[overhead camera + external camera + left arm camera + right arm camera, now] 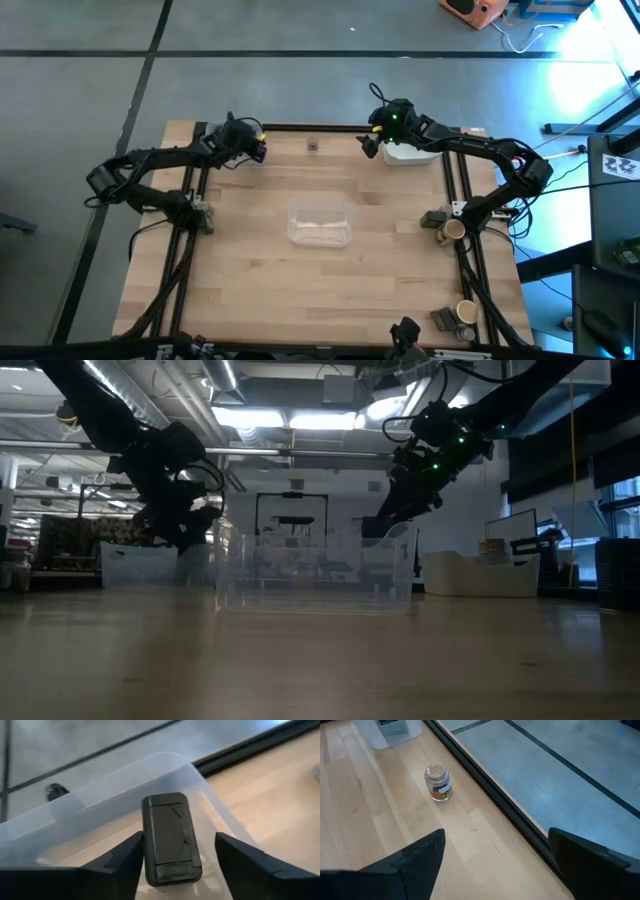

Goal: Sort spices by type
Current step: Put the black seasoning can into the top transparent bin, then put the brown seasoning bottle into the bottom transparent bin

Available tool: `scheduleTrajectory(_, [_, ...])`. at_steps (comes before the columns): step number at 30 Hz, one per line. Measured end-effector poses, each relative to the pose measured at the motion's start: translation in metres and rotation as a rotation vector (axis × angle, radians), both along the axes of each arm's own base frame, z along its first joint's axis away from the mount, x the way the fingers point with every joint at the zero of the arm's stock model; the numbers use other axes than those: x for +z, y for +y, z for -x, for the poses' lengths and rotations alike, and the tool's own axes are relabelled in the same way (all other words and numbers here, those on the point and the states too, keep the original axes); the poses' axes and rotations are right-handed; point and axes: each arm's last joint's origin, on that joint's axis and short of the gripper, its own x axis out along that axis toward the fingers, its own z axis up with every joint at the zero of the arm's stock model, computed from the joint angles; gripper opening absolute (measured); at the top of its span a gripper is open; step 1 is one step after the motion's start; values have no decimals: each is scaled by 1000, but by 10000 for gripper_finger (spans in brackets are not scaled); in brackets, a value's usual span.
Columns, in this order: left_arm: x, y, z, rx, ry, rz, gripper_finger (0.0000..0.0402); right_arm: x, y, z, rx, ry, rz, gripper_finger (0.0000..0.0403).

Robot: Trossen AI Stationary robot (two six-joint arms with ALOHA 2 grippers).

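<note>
Overhead, a pale wooden worktop [260, 260] with a dark frame is shown, with both arms reaching toward its far edge. The left gripper [255, 148] is held near the far left corner. In the left wrist view its jaws are seen spread, with a dark blocky spice container [171, 838] lying between them; its left edge is at or against one finger [122, 862], while a clear gap separates it from the other finger. The container is seen over the open interior of a clear plastic bin [165, 767] set at the worktop's edge. Whether the container rests on the bin's floor cannot be told.

The right gripper [372, 140] is held near the far edge, right of centre, just beside a white tray [412, 154]. Its jaws are spread wide and nothing is held between them. In the right wrist view a small cork-topped spice jar [438, 783] with brownish contents is seen standing upright on the worktop, near the dark frame rail and apart from the gripper. The same jar is visible overhead at the far edge between the two grippers.

A clear rectangular tray [320, 223] is placed at the middle of the worktop. Along the right edge, two tan cylinders with pale tops [453, 229] [465, 311] are seen, each beside a darker small item that cannot be identified.
</note>
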Motion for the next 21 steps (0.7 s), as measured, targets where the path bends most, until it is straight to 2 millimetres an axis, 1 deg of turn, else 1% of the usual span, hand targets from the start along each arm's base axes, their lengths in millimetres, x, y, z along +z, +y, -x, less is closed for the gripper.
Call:
scheduleTrajectory(2, [7,1,-1,-10,11,26,244,0,0,0,0,0,0,351])
scheduleTrajectory(5, [24,1,-2,-18,33,41,257,0,0,0,0,0,0,351])
scheduleTrajectory(10, [57,-2,-1,-45,33,9,262,0,0,0,0,0,0,351])
scheduleTrajectory(15, [85,-6,-4,-65,-29,-69,262,0,0,0,0,1,0,351])
scheduleTrajectory(17, [91,-8,-9,-88,-47,-94,262,0,0,0,0,1,0,351])
scheduleTrajectory(21, [96,-10,-22,-185,-110,-147,262,0,0,0,1,1,0,351])
